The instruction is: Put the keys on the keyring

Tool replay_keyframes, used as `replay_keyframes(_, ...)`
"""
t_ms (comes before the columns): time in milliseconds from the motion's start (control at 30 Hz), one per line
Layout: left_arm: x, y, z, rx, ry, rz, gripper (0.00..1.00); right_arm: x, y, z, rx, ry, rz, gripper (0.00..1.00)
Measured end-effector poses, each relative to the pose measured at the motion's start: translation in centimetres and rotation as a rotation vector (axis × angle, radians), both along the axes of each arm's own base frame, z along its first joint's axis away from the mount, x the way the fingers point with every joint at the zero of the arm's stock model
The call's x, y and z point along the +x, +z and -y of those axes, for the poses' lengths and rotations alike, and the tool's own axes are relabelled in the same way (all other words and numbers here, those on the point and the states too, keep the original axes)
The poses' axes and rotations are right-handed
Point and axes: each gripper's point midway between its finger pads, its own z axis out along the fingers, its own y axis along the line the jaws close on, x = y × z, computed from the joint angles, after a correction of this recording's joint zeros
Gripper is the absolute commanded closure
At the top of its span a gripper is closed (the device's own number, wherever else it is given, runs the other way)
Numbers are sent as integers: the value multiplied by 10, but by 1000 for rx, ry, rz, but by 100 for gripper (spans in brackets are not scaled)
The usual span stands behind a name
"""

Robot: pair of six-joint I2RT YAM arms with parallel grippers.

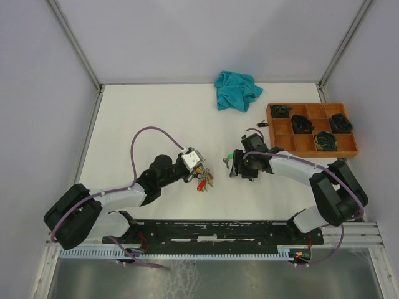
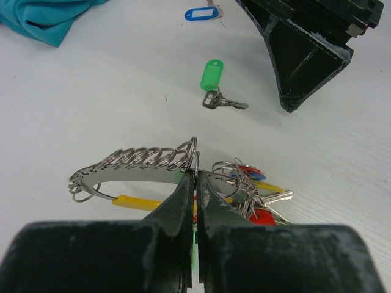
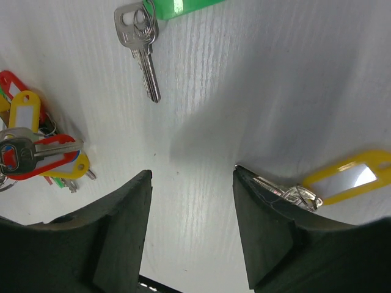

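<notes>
At tabletop (image 2: 91, 91) centre: keyring (image 2: 140, 160) clamped in shut left hand (image 2: 195, 177), keys (image 2: 256, 195) bunched on it. Just ahead of empty, part-open right hand (image 3: 192, 177): green key (image 3: 143, 52), shaft pointing back toward it.

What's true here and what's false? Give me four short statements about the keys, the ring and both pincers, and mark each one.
1. The left pincer is shut on the keyring. True.
2. The right pincer grips the green-tagged key. False: its jaws stand open and empty, and that key lies loose on the table.
3. The teal cloth lies inside the tray. False: it lies on the table, to the tray's left.
4. Red-tagged keys sit bunched right beside the left pincer. True.
</notes>
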Motion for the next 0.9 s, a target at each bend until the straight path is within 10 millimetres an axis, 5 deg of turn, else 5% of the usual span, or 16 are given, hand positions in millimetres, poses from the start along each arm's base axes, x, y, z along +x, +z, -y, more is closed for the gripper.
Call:
replay_keyframes(167, 0, 1, 0, -2, 0, 3, 97, 0, 8, 2, -15, 48, 42, 36)
replay_keyframes(467, 0, 3, 0, -5, 0, 5, 97, 1, 59, 33, -95, 135, 189, 44)
replay_keyframes(667, 0, 5, 0, -8, 0, 9, 97, 4, 41, 59, -173, 127, 131, 54)
replay_keyframes(900, 0, 5, 0, -10, -1, 10, 97, 7, 21, 60, -196, 145, 82, 62)
